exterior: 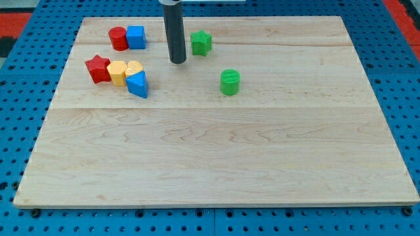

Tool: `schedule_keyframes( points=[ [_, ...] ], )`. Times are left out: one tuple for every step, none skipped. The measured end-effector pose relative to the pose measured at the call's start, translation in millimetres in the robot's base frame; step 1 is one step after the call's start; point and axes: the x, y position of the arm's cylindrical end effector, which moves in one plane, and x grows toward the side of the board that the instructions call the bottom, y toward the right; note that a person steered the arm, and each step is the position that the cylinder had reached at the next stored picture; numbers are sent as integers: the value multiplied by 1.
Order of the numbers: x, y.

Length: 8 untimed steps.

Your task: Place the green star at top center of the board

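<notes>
My tip [177, 61] rests on the worktop [216, 157], just at nine o'clock of the green star [201, 42], apart. I carry no claw. The star looks nearly placed; at most a light nudge remains.

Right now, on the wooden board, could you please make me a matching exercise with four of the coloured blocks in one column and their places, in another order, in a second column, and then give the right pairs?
Column one:
1. green star block
2. green cylinder block
3. red star block
4. blue cube block

Column two:
A. farthest toward the view's left, beside a yellow block
B. just to the view's right of my tip, apart from it
C. beside the red cylinder block, near the wooden board's top edge
D. alone, below the star of its own colour and toward the view's right of it

Pairs: 1-B, 2-D, 3-A, 4-C.
</notes>
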Motion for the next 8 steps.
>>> schedule_keyframes(
  points=[
    [0,9],
    [-7,27],
    [-7,29],
    [-7,27],
    [-9,-1],
    [-10,-3],
    [-10,-3],
    [-37,-3]
  ],
)
